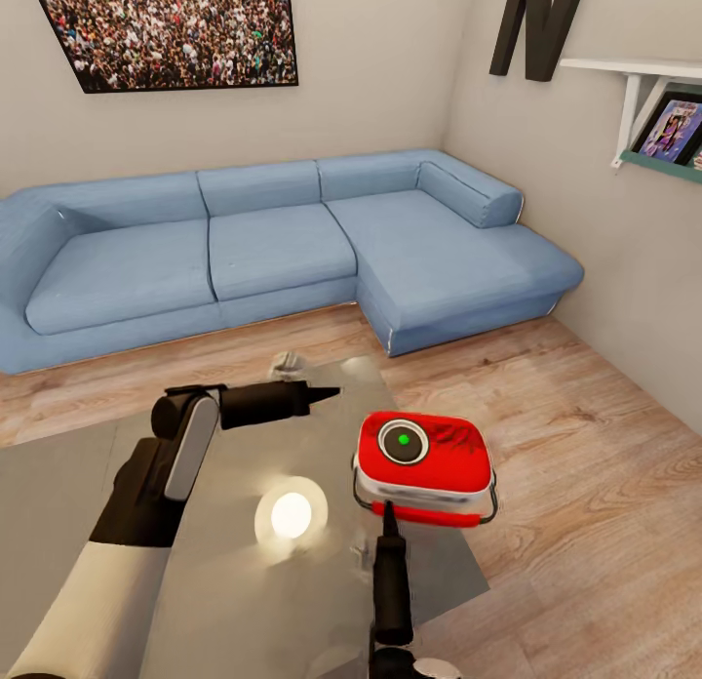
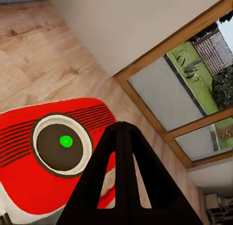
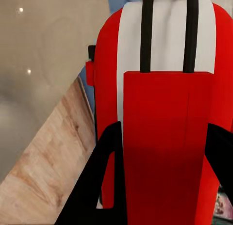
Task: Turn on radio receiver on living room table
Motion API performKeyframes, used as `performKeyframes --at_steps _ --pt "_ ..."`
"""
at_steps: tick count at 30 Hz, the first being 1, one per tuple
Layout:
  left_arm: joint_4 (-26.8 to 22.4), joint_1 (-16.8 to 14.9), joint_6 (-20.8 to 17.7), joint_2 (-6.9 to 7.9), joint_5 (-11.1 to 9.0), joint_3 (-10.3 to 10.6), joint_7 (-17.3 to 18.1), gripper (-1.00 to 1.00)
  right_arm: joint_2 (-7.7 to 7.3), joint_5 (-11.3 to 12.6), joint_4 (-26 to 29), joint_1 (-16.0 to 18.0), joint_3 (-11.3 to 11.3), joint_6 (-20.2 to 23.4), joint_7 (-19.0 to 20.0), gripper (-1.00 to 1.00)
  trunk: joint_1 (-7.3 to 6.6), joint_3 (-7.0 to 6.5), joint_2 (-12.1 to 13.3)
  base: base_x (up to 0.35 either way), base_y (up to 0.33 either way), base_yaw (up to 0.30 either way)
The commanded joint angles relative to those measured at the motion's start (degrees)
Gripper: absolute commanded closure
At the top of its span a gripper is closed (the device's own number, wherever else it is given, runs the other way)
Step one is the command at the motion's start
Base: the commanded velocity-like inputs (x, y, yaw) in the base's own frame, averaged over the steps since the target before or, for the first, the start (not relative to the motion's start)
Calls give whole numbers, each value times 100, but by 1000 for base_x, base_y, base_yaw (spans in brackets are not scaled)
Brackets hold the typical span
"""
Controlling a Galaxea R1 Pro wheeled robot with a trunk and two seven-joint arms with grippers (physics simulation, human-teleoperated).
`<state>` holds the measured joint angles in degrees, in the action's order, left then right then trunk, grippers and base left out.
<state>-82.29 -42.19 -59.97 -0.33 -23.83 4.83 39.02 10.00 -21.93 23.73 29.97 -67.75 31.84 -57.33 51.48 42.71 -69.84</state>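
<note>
Right wrist view: right claw (image 3: 162,181) spread wide around radio receiver (image 3: 165,113).

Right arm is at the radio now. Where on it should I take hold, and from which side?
Grip the radio receiver across the red bar of its handle, coming from the near edge where the right gripper already points. In the right wrist view its open fingers straddle the bar. The red handle bar looks thick enough for a firm hold.

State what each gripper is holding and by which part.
The left gripper is shut on nothing. The right gripper's fingers straddle the radio receiver at its near side; contact cannot be told.
</note>
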Motion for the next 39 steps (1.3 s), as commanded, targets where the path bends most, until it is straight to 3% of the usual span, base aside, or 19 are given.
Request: performKeyframes --at_steps 1,4,8,9,10,11,12,14,15,18,19,22,27,31,34,39 --pt "15 1 -3 59 -54 -47 0 100 0 -43 234 4 92 73 159 100 0 -1 0 0 0 0" --pt "102 1 -3 152 -111 -100 1 100 -225 -55 919 4 456 233 567 100 0 -1 0 0 0 0" --pt "428 1 -3 228 -124 -116 1 100 -831 -94 2589 -3 969 915 1403 100 0 -1 0 0 0 0" --pt "553 1 -3 236 -110 -116 1 100 -1091 -102 3372 -6 1129 1255 1839 100 0 -1 0 0 0 0" --pt "700 1 13 245 -90 -115 1 100 -1395 -141 4363 -8 1423 1714 2538 100 0 -1 0 0 0 0" --pt "830 1 26 265 -76 -117 -1 100 -1565 -272 5066 -9 1795 2020 3256 100 0 -1 0 0 0 0" --pt "897 1 33 286 -68 -116 -3 100 -1609 -379 5314 -9 2014 2110 3636 100 0 -1 0 0 0 0" --pt "1048 1 46 357 -49 -112 -7 100 -1650 -710 5644 -7 2609 2217 4658 100 0 -1 0 0 0 0" --pt "1136 1 49 399 -39 -109 -7 100 -1650 -778 5679 -2 2727 2226 4866 100 0 -1 0 0 0 0" --pt "1429 1 123 528 -16 -106 -8 100 -1639 -1075 5847 114 3333 2262 6108 100 0 -1 0 0 0 0" --pt "1480 1 153 543 -14 -106 -6 100 -1639 -1102 5878 158 3423 2270 6310 100 0 -1 0 0 0 0" --pt "2033 1 547 655 22 -100 -3 100 -1634 -1193 6028 821 4334 2816 8335 100 0 -1 0 0 0 0" --pt "2505 1 893 689 179 -83 1 100 -1616 -1170 6037 1204 5080 2816 9924 100 0 -1 0 0 0 0" --pt "2740 1 1021 682 275 -73 -5 100 -1616 -1133 6018 1504 5586 2816 11034 100 0 -1 0 0 0 0" --pt "3014 1 1247 683 298 -67 -1 100 -1612 -1150 6039 1607 5760 2816 11751 100 0 -1 0 0 0 0" --pt "3161 1 1398 680 308 -59 1 100 -1587 -1160 6037 1631 5803 2816 11932 100 0 -1 0 0 0 0"
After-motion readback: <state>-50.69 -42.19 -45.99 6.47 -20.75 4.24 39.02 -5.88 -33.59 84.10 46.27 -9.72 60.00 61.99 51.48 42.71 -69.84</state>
